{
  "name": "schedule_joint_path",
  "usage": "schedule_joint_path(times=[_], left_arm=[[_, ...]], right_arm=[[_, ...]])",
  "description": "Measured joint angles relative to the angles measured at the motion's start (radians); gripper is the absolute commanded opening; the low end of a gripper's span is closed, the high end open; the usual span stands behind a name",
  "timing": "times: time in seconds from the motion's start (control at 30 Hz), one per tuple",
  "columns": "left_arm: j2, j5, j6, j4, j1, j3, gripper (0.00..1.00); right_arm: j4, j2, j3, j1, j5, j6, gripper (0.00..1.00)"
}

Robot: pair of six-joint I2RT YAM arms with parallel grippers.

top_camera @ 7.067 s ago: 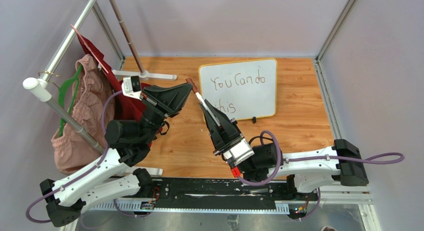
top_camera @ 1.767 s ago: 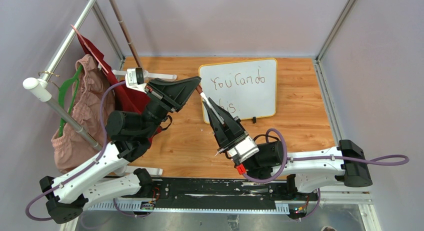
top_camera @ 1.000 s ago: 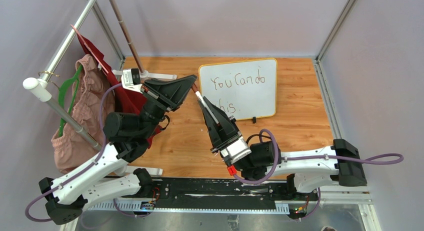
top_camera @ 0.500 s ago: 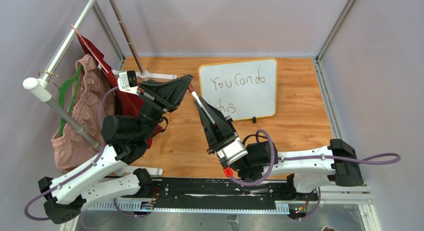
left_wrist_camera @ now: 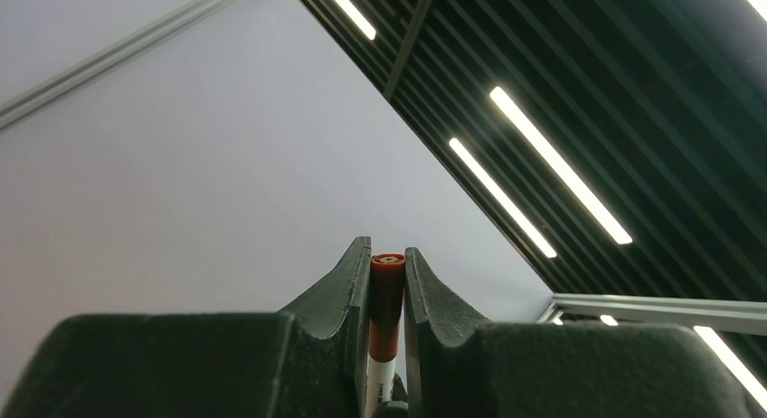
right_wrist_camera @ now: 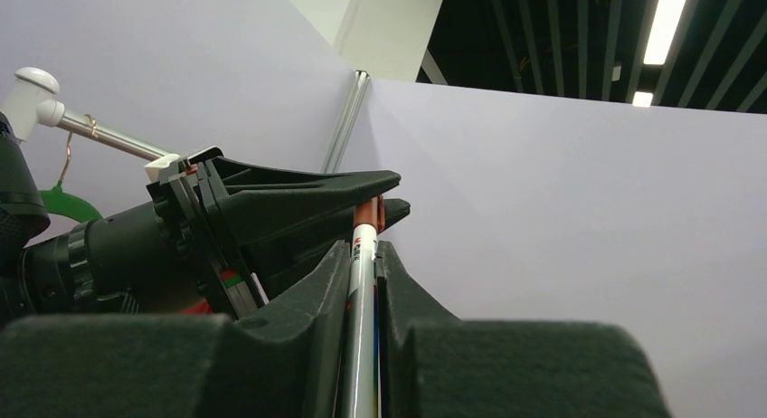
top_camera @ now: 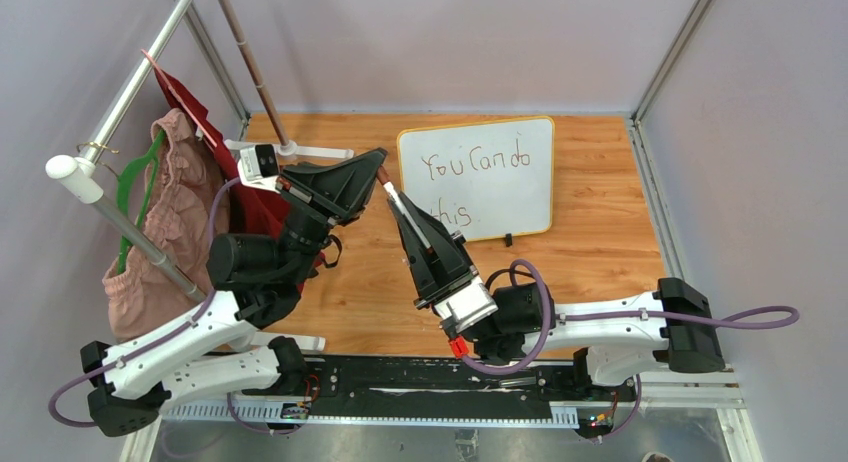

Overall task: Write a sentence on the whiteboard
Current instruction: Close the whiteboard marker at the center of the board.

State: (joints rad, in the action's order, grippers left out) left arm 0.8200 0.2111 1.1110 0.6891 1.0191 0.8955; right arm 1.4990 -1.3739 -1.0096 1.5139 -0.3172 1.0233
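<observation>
Left gripper (top_camera: pixel 380 165) pinches the marker (right_wrist_camera: pixel 362 287) by its red cap (left_wrist_camera: pixel 387 287); right gripper (top_camera: pixel 398 200) clamps the barrel. At their two o'clock, the whiteboard (top_camera: pixel 522 198) bears the sentence (top_camera: pixel 475 164).

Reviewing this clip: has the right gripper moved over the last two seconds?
Yes. The right gripper has shifted left, away from the left edge of the whiteboard and toward the left gripper. Both grip the marker.
</observation>
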Motion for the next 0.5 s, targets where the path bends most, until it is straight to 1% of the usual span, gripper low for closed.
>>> schedule_joint_path(times=[0.37, 0.4, 0.5], left_arm=[[-0.003, 0.053, -0.016, 0.024, 0.026, -0.009, 0.00], [-0.011, 0.061, -0.021, 0.017, 0.027, -0.012, 0.04], [-0.040, 0.085, -0.040, -0.010, 0.037, -0.019, 0.25]], right_arm=[[-0.001, -0.008, -0.014, -0.001, 0.003, -0.001, 0.00], [-0.005, -0.008, -0.014, -0.001, 0.004, -0.004, 0.00], [-0.020, -0.006, -0.010, -0.001, 0.012, -0.014, 0.00]])
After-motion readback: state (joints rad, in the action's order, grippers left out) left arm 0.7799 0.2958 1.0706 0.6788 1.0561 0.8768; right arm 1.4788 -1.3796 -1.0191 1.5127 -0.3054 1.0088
